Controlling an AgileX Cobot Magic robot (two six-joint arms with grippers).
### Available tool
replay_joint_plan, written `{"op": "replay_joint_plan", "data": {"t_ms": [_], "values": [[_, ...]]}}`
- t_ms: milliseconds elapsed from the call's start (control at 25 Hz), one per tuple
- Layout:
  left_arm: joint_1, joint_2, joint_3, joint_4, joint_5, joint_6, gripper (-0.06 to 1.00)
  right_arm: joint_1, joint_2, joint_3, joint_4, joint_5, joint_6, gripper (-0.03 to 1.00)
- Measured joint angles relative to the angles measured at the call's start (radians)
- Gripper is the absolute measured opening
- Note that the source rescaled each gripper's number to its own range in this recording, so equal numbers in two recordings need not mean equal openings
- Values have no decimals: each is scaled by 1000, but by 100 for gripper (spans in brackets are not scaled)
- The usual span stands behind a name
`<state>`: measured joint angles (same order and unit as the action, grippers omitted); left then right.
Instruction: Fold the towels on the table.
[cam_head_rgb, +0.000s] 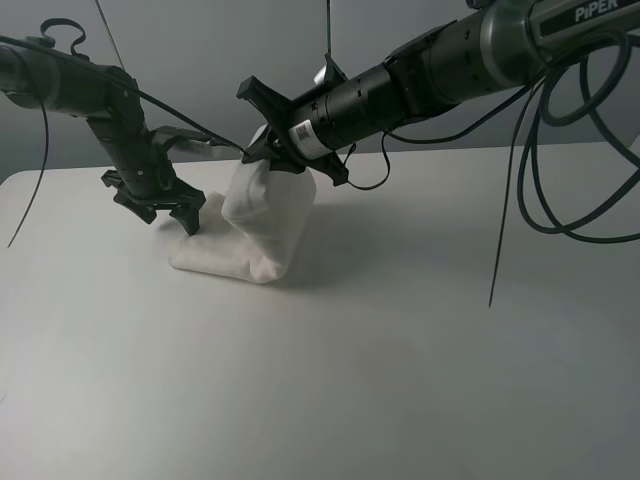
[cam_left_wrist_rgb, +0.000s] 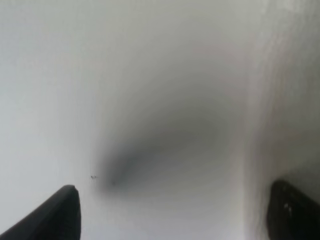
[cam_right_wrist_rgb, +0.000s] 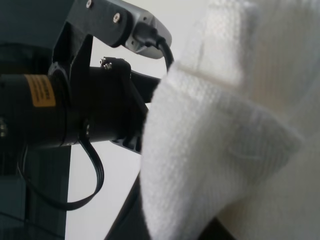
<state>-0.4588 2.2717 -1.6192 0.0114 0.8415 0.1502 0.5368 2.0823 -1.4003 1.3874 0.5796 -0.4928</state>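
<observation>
The white terry towel (cam_head_rgb: 250, 228) lies bunched on the white table (cam_head_rgb: 400, 360) at the back left. My right gripper (cam_head_rgb: 264, 152) reaches across the middle and is shut on the towel's upper edge, holding that part lifted so the cloth hangs down in a fold. In the right wrist view the towel (cam_right_wrist_rgb: 225, 140) fills the right part of the picture and hides the fingers. My left gripper (cam_head_rgb: 172, 214) is open and empty, low over the table at the towel's left end. In the left wrist view its fingertips (cam_left_wrist_rgb: 60, 215) straddle bare table (cam_left_wrist_rgb: 125, 75), with the towel (cam_left_wrist_rgb: 295, 75) beside one finger.
The right arm's black cables (cam_head_rgb: 560, 180) hang in loops over the table's back right. The left arm's wrist (cam_right_wrist_rgb: 75, 110) stands close beside the lifted towel in the right wrist view. A grey wall runs behind the table.
</observation>
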Motion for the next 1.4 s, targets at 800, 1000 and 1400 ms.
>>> {"op": "replay_joint_plan", "data": {"t_ms": [800, 1000, 1400], "values": [[108, 0, -132, -11, 160, 32, 96, 2, 1, 0, 307, 16, -355, 95], [108, 0, -132, -11, 166, 33, 96, 7, 1, -2, 346, 6, -398, 100], [108, -20, -132, 7, 218, 49, 96, 10, -52, -2, -28, -11, -376, 100]]}}
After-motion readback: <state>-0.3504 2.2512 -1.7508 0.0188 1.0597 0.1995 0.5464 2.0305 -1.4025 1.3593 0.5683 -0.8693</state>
